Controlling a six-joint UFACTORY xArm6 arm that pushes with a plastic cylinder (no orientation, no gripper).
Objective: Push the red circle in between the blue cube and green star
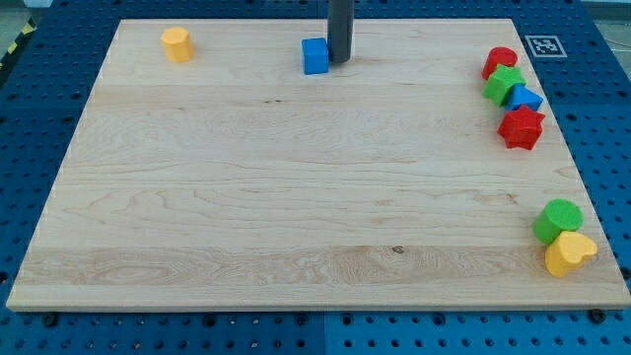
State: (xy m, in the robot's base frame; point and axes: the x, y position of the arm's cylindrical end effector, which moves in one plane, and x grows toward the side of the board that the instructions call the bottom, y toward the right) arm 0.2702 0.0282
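Note:
The red circle (499, 61) sits at the view's upper right, touching the green star (505, 84) just below it. The blue cube (315, 56) stands near the view's top centre. My tip (339, 62) rests right beside the blue cube, on its right side, touching or nearly touching it. The red circle is far to the right of my tip.
A small blue block (525, 99) and a red star (521, 127) crowd below the green star. A green circle (558, 220) and a yellow heart (569, 253) sit at the lower right. A yellow block (176, 44) stands at the upper left. The board edge (582, 187) runs close by.

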